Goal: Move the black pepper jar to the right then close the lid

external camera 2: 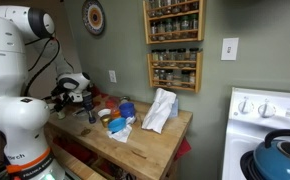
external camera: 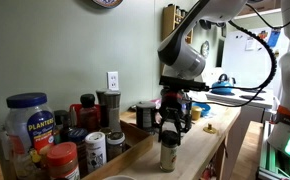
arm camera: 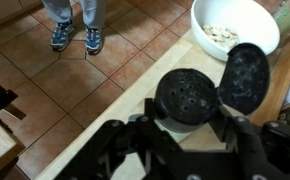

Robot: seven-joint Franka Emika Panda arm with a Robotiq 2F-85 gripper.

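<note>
The black pepper jar (external camera: 169, 156) stands upright on the wooden counter (external camera: 200, 150) near its front edge. My gripper (external camera: 170, 128) reaches down over it, with a finger pressed on each side of its upper part. In the wrist view the jar's dark shaker top (arm camera: 185, 97) with several holes shows between the fingers of my gripper (arm camera: 182, 126). The lid (arm camera: 243, 78) is flipped open and stands hinged at the jar's side. In an exterior view my gripper (external camera 2: 90, 108) and the jar (external camera 2: 91, 118) are small at the counter's left end.
A big blue-lidded jar (external camera: 27, 118), a red-lidded jar (external camera: 62, 160) and a white-labelled white-lidded jar (external camera: 93, 148) crowd the counter's left. A white bowl (arm camera: 235, 28) sits beyond the pepper jar. A crumpled white cloth (external camera 2: 160, 110) lies mid-counter. A person's feet (arm camera: 73, 36) stand on the tiled floor.
</note>
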